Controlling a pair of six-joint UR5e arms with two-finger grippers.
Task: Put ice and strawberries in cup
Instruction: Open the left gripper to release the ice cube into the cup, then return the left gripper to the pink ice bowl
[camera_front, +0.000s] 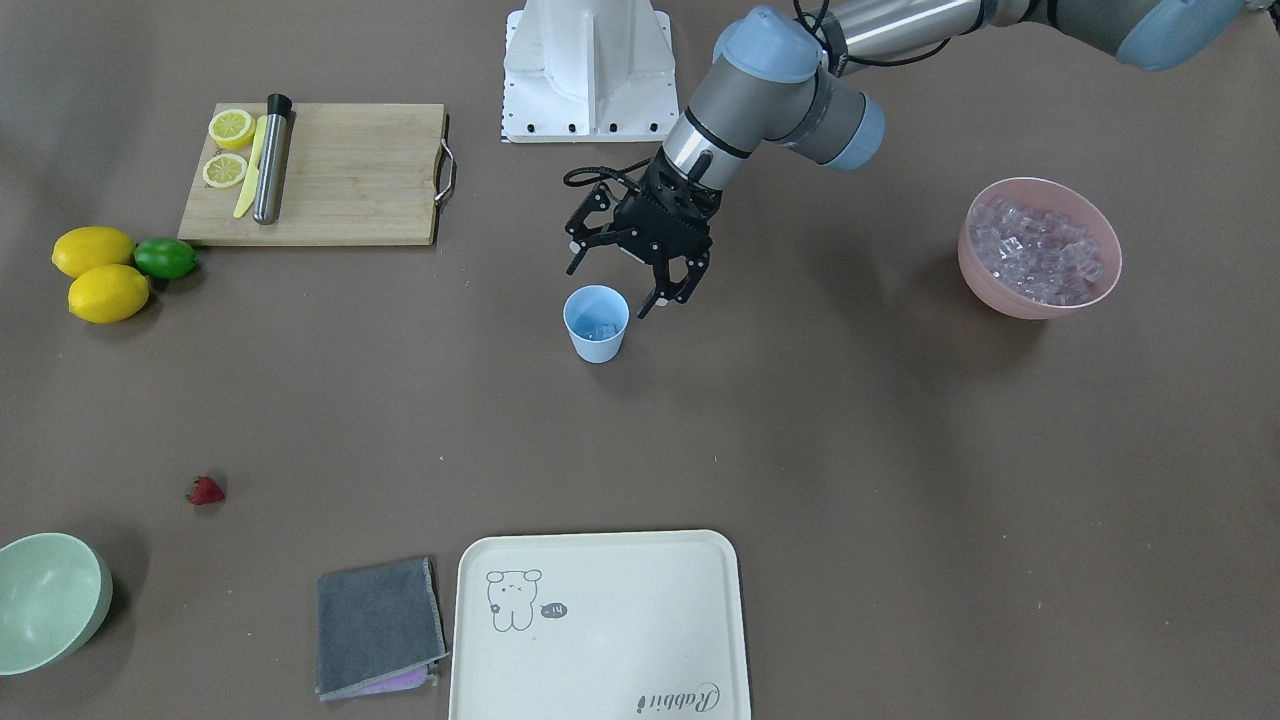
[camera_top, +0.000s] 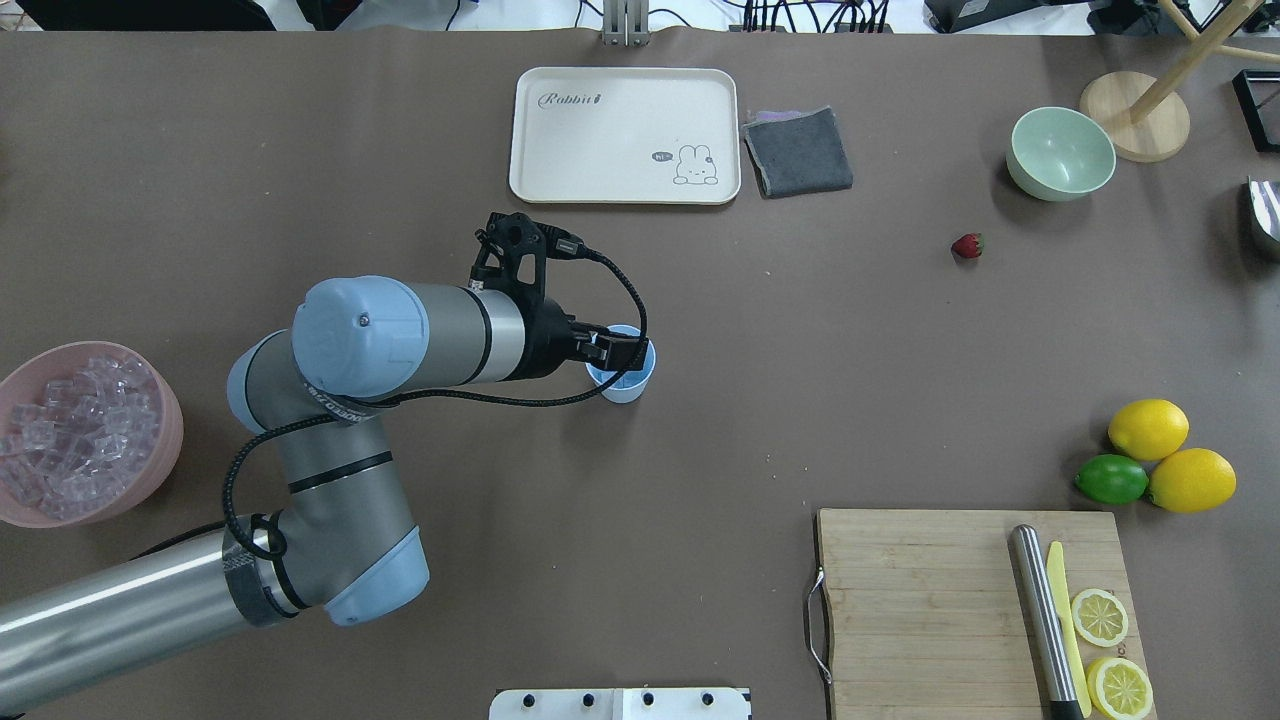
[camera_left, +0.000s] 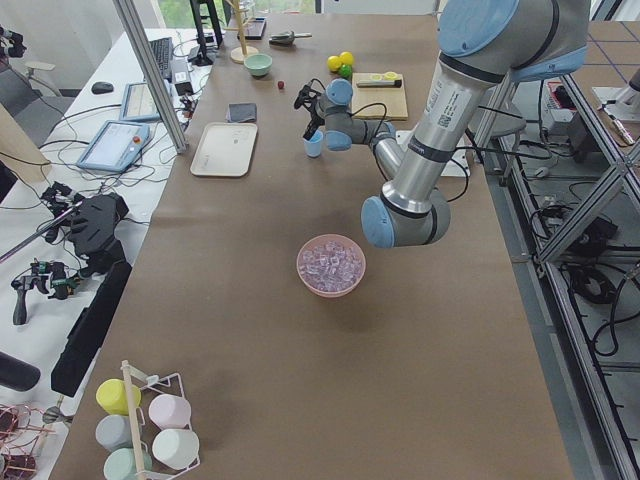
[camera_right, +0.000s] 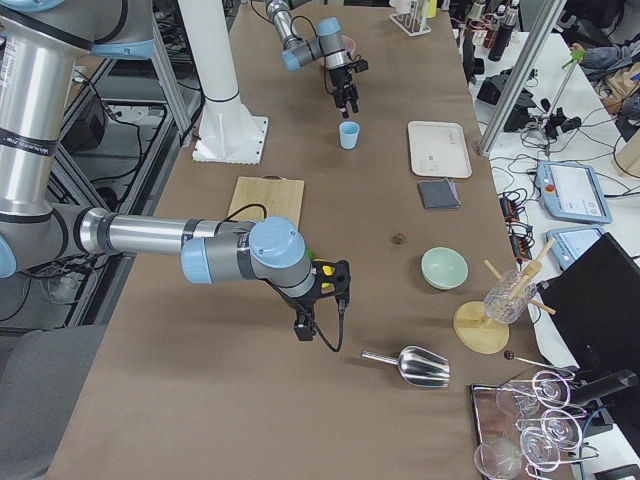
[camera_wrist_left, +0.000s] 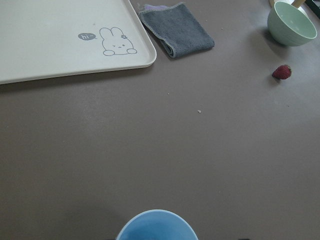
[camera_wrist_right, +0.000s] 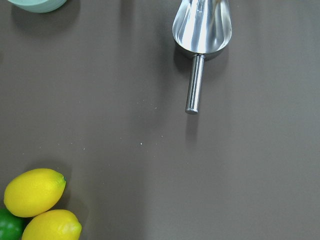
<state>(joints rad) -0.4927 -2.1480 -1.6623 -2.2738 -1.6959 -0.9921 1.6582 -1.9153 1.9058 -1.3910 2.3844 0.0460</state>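
Cup (camera_front: 596, 335) under left pincer (camera_front: 622, 283), strawberry (camera_front: 206, 491) apart

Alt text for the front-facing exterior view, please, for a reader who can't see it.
The left pincer, open, hovers at the rim of a pale-blue cup holding some ice at mid-frame. A pink bowl heaped with ice cubes sits at the view's right, and a lone strawberry lies at lower left, far from the cup.

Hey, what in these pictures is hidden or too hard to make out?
1. The ice inside the small pale-blue plastic cup: too small to count in front view; left wrist blocks it overhead.
2. Right gripper: seen only in the right side view; open or shut unclear.
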